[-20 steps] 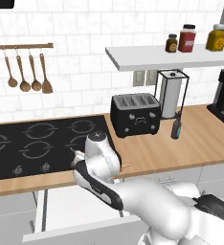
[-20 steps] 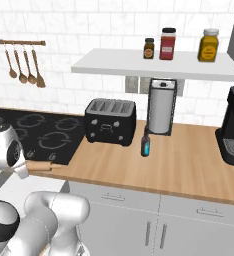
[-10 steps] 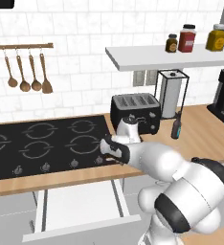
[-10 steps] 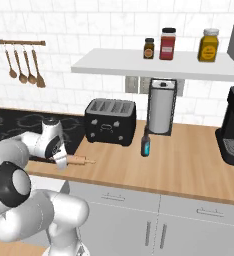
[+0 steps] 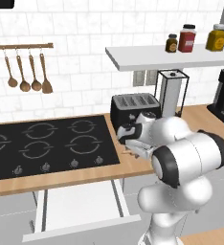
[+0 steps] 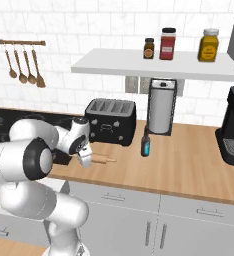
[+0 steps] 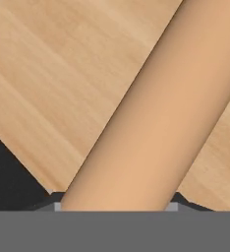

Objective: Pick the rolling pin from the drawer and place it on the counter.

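The gripper hangs low over the counter, its jaws closed on the rolling pin, which it grasps around the barrel. In the right base view the pin's free end and knob handle stick out to the right of the hand, lying level just above or on the wood; whether the pin touches the worktop cannot be told. In the hand view the tan barrel runs diagonally straight out from between the jaws, with the wood grain of the counter right behind it and a dark corner of the cooktop off to one side. Just behind the gripper, toward the wall, stands the black toaster, and farther to its right a small dark bottle with a blue label stands before the paper towel holder. In the left base view the gripper sits at the right edge of the black cooktop, and below and to its left the drawer stands pulled out, its pale bottom bare.
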